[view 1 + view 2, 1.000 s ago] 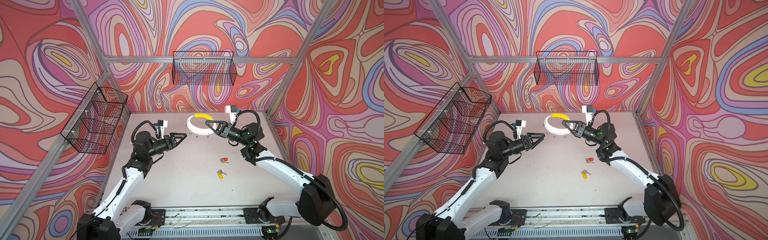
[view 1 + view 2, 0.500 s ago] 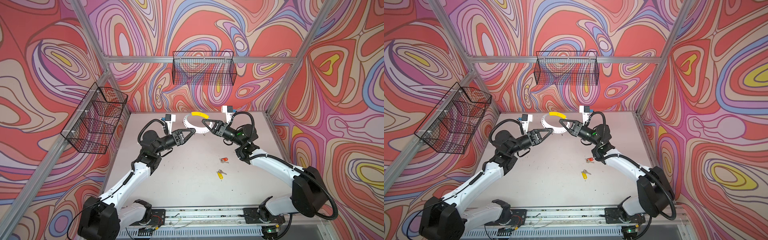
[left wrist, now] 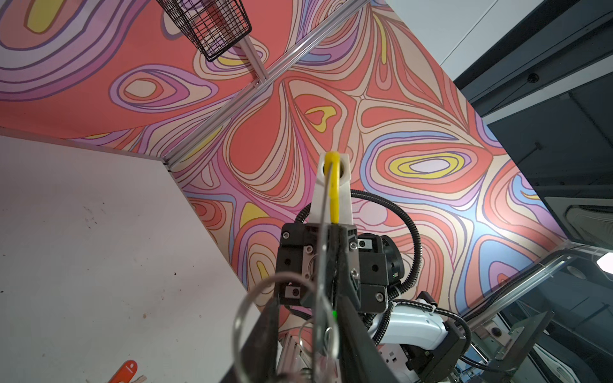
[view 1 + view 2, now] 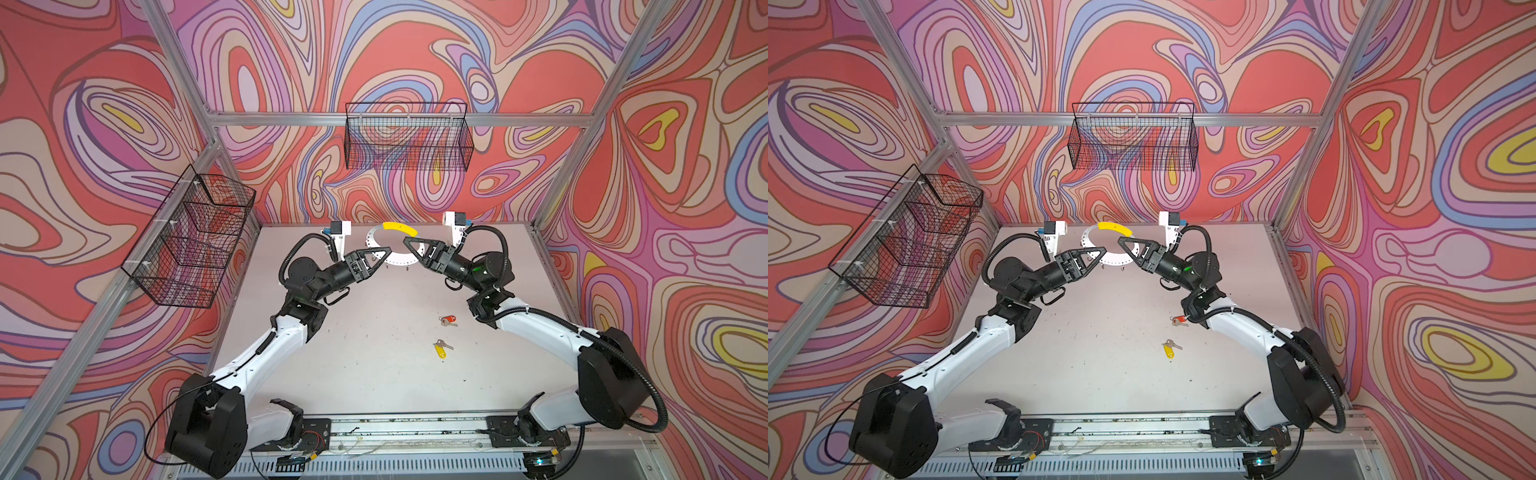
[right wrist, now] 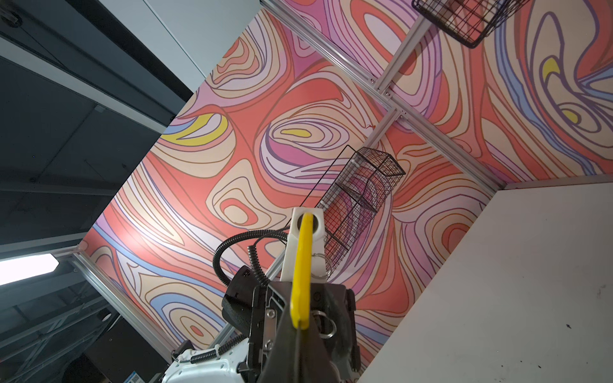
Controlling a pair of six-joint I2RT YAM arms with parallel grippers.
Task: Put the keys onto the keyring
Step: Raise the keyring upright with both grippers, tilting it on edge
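The keyring, a flat grey ring with a yellow arc, is held up off the table at the back in both top views. My right gripper is shut on its rim just under the yellow arc. My left gripper reaches in from the left. The ring's edge runs between its fingers against one pad, with a gap to the other. Two keys lie on the table right of centre, one with a red tag and one with a yellow tag.
A wire basket hangs on the back wall and a divided one on the left wall. Small wire split rings dangle from the keyring's rim. The rail with the arm bases runs along the front edge.
My left arm has swung right up to the keyring and its jaws have narrowed around the rim. My right gripper has shifted slightly back and left with the keyring. The keys have not moved.
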